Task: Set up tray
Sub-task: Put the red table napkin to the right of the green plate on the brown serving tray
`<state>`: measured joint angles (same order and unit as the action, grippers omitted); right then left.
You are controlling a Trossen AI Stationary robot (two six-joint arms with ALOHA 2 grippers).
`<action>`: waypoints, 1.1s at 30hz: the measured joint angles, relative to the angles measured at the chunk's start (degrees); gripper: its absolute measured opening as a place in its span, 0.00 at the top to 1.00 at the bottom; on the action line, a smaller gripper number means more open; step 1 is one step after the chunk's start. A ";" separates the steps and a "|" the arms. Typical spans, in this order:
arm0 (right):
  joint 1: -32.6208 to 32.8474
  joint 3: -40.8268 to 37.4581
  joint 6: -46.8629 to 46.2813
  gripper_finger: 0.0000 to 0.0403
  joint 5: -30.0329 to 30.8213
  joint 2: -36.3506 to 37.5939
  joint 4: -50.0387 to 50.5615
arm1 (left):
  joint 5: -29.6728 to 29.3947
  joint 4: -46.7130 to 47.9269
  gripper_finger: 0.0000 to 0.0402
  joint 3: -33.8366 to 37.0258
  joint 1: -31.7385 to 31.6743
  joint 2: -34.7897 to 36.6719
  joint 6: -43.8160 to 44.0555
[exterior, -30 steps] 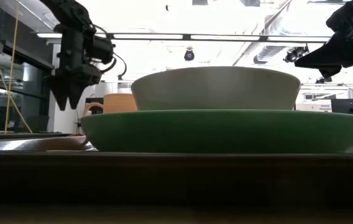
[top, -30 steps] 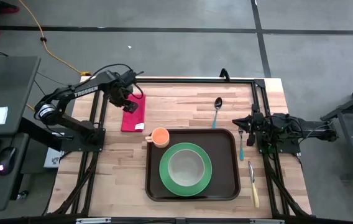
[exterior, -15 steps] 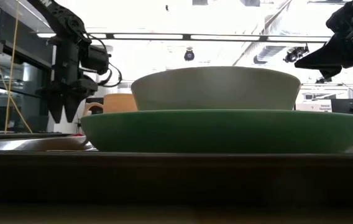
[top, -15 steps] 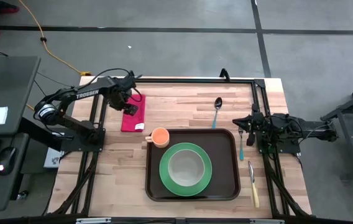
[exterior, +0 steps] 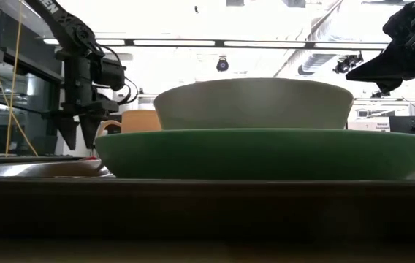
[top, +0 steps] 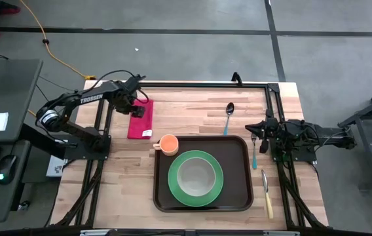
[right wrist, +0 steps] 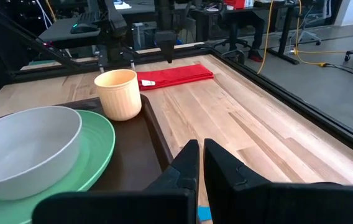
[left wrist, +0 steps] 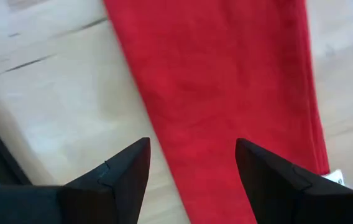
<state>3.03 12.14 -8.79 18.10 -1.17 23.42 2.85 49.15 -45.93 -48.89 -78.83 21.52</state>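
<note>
The dark brown tray [top: 246,157] lies on the wooden table, with a green plate [top: 175,187] on it and a pale bowl [top: 196,176] on the plate. An orange cup [top: 168,144] stands at the tray's far left corner. A folded red napkin [top: 141,124] lies flat on the table to the left of the tray. My left gripper [left wrist: 192,168] hangs open just above the napkin [left wrist: 226,93], pointing down, with a finger over each side of the cloth's left edge. My right gripper [top: 258,130] waits shut at the table's right side, above the fork [top: 254,152].
A spoon [top: 228,115] lies beyond the tray, on the far side of the table. A blue-handled fork and a knife [top: 266,194] lie to the right of the tray. The black frame rails [top: 192,84] run along the table's far and side edges.
My left gripper has come down toward the red napkin and has rolled a little. Its fingers have stayed open. The napkin has not moved.
</note>
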 joint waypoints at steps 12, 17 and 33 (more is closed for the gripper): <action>0.00 0.00 -0.20 1.00 0.99 0.00 0.53 | -0.09 -0.69 0.34 0.00 -3.25 0.00 -0.66; 0.01 0.00 -0.21 1.00 2.19 0.00 0.79 | 0.74 -2.72 0.34 0.00 -3.23 -1.43 -0.65; 0.02 0.00 -1.49 1.00 2.56 0.00 0.77 | 1.28 -6.40 0.34 -0.26 -3.25 -12.57 -0.07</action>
<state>3.05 12.14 -10.28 20.67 -1.17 24.18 4.13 42.74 -46.19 -52.14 -91.40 21.45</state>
